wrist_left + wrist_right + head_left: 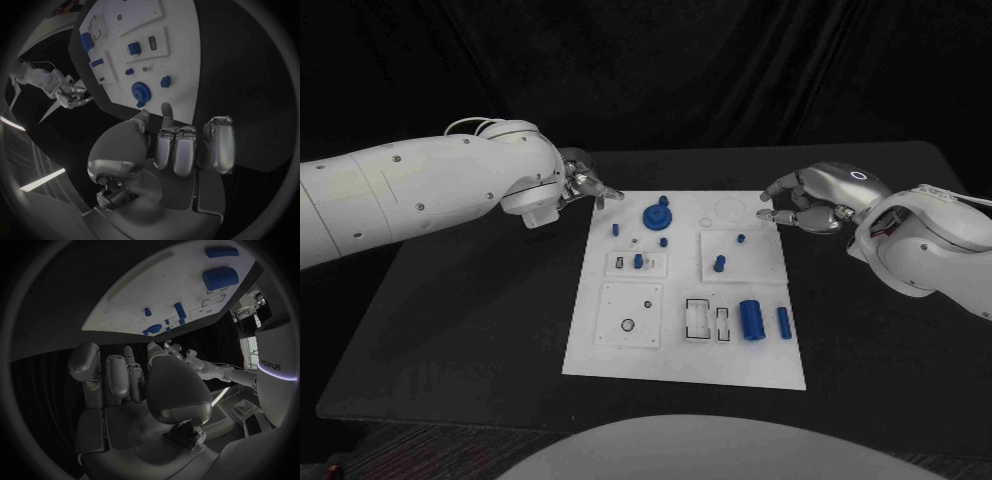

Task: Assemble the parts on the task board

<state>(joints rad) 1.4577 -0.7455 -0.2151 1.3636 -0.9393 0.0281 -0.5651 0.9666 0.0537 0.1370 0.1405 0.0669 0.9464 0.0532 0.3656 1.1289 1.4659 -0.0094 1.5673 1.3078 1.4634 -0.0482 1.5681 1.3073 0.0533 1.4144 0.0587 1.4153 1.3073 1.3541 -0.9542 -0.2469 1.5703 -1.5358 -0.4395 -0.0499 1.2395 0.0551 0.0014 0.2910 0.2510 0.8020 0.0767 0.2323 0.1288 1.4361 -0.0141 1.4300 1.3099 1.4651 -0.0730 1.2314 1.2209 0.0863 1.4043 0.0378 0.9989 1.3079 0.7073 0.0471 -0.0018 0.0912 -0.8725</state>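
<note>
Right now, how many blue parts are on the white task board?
9: a gear at the far edge, four small parts near it, two pegs further right, two cylinders nearest the robot. Some may be hidden.

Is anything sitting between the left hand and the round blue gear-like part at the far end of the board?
Nothing visible does. The left hand hovers at the task board's far left corner, holding nothing. Between it and the round blue part lies bare white board; a small blue peg stands nearer the robot, off that line.

Bare table [473,300] L & R of task board [733,365], blue parts [751,320] spread over the board
</note>
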